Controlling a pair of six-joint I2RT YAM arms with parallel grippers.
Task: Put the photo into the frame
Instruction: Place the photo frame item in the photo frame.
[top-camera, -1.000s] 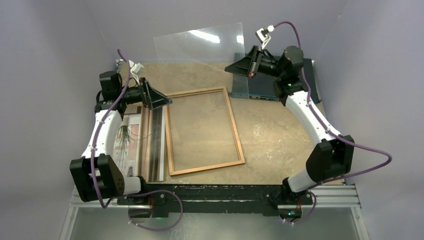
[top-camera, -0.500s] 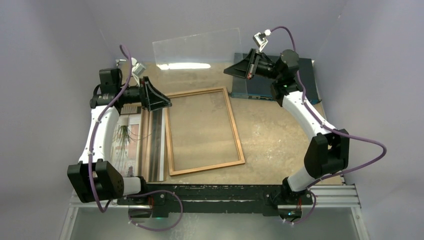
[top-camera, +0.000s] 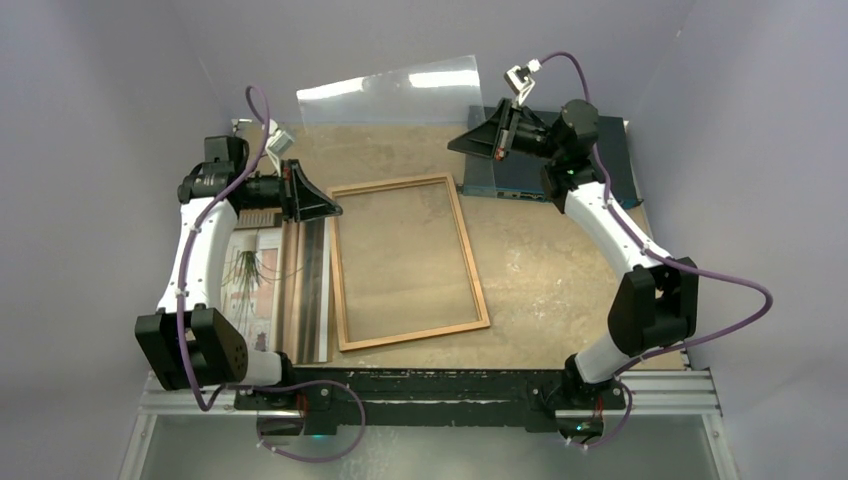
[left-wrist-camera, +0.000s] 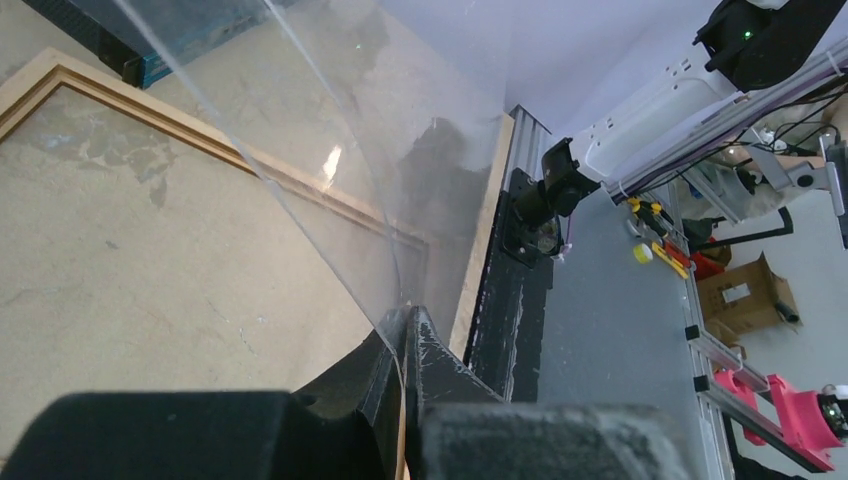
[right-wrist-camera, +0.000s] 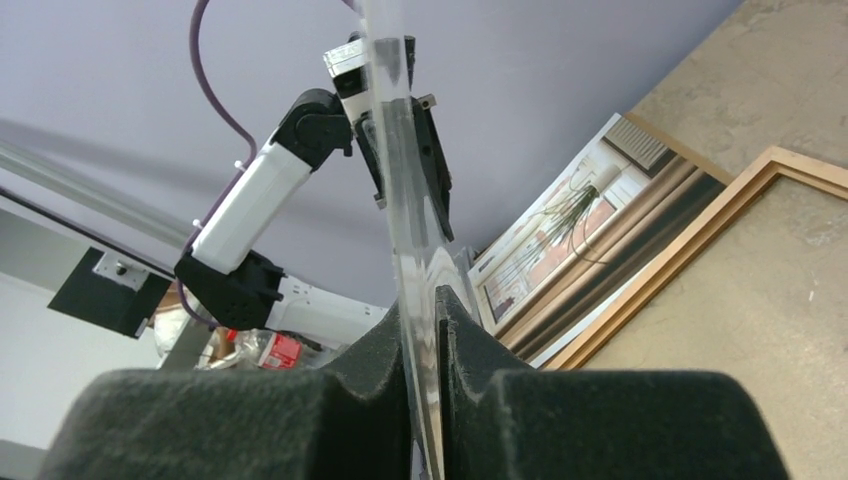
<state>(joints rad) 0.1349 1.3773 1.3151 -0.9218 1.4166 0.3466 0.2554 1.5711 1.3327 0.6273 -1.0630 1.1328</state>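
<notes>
A clear plastic sheet (top-camera: 390, 95) is held up over the back of the table by both grippers. My left gripper (top-camera: 336, 207) is shut on one lower corner of the clear sheet (left-wrist-camera: 380, 130), its fingertips (left-wrist-camera: 420, 335) pinched together. My right gripper (top-camera: 453, 142) grips the sheet's other side; the sheet (right-wrist-camera: 400, 200) runs edge-on between its pads (right-wrist-camera: 455, 315). The orange-brown frame (top-camera: 470, 255) lies flat mid-table with bare tabletop inside it. The photo (top-camera: 262, 285) lies face up left of the frame, under my left arm. It also shows in the right wrist view (right-wrist-camera: 590, 215).
A dark flat electronics box (top-camera: 530, 180) sits at the back right, behind my right gripper. The black rail (top-camera: 430, 385) with the arm bases runs along the near edge. Purple walls close in the back and both sides.
My left gripper has closed on the clear sheet's corner. The sheet has tilted, its glare shifting. My right wrist barely moved.
</notes>
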